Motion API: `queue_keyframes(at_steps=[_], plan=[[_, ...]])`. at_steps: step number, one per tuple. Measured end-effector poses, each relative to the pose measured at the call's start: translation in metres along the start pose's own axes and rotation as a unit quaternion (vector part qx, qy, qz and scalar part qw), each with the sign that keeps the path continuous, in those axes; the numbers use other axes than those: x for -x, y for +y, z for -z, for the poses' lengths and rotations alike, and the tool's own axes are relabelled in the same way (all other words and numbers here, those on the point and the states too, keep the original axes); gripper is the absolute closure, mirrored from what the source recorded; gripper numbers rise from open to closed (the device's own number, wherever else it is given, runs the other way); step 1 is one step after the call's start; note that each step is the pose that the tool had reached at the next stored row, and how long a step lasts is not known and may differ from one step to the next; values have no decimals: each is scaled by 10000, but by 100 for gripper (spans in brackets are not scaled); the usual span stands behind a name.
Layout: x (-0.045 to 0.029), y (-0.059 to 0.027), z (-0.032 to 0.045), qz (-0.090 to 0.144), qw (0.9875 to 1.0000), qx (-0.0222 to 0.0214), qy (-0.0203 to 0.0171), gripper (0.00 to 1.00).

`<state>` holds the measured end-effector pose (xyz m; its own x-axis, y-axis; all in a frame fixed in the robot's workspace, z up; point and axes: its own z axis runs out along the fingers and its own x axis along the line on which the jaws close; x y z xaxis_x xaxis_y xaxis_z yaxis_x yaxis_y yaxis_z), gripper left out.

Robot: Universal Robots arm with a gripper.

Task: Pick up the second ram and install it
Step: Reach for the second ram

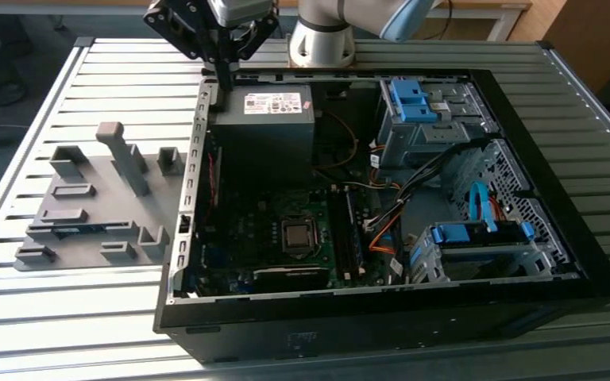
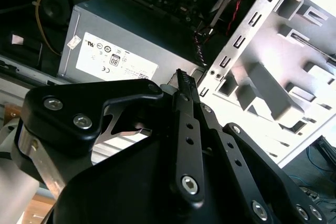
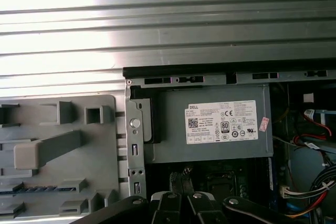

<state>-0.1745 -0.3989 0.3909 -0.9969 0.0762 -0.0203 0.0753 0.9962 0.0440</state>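
The second ram (image 1: 79,230) is a thin blue stick lying in a slot of the grey holder tray (image 1: 93,202), at the exterior view's left beside the open computer case (image 1: 390,302). In the first wrist view the ram (image 3: 39,189) shows as a blue strip low in the tray (image 3: 58,145). My gripper (image 1: 223,82) hangs above the case's back corner next to the grey power supply (image 1: 268,107), well away from the ram. Its black fingers (image 2: 181,85) are pressed together with nothing between them, and the gripper (image 3: 180,178) points down over the power supply (image 3: 210,129).
The case holds a green motherboard (image 1: 283,238) with memory slots (image 1: 349,230), light-blue drive brackets (image 1: 411,99) and cables. The tray has upright grey posts (image 1: 125,155). Everything rests on a ribbed metal table (image 1: 104,63). The arm's base (image 1: 321,40) stands behind the case.
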Motion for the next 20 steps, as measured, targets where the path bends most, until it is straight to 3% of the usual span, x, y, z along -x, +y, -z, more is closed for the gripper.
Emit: queue_keyframes(at_steps=[20], plan=[[-57, -4, -1, 0, 10000, 0, 0, 89]])
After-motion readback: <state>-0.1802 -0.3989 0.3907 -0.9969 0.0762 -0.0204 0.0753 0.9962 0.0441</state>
